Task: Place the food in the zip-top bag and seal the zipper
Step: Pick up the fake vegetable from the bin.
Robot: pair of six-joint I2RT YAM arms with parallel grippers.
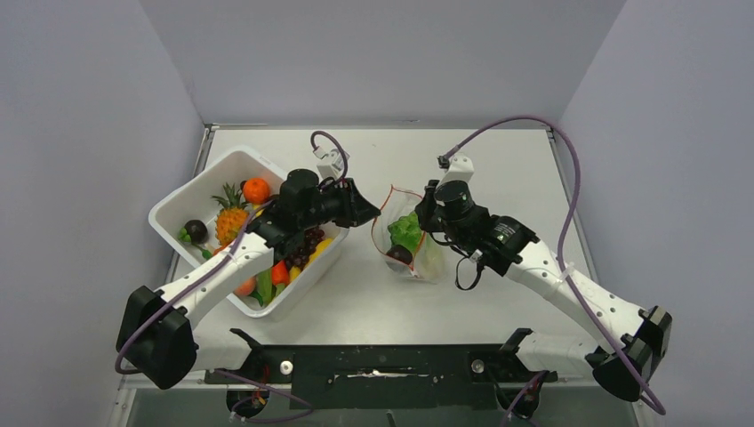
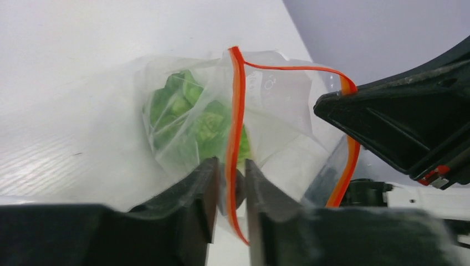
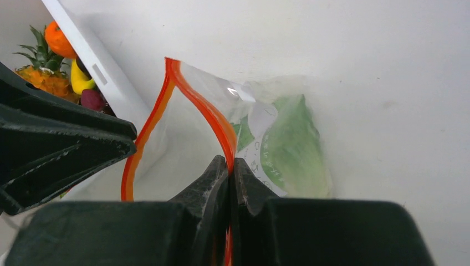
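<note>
Zip-top bag (image 1: 428, 263) is held upright between the two arms, just right of the white tub (image 1: 194, 182), mouth pointing up and gaping. Inside the bag: green lettuce (image 1: 406, 231) and a dark plum (image 1: 399, 255) nearer the bottom. Left gripper (image 2: 231, 166) is at the bag's left mouth edge; the jaws stand a narrow gap apart with the red zipper (image 2: 237, 100) running between them, not visibly pinched. Right gripper (image 3: 229, 163) is clamped on the zipper at the right mouth edge, fingers pressed together on the strip. The two sides of the zipper are spread apart, so unsealed. In the tub: pineapple (image 1: 231, 218), orange (image 1: 256, 189), a second dark plum (image 1: 195, 231), purple grapes (image 1: 308, 240) partly under the left arm, plus more small pieces too hidden to name
</note>
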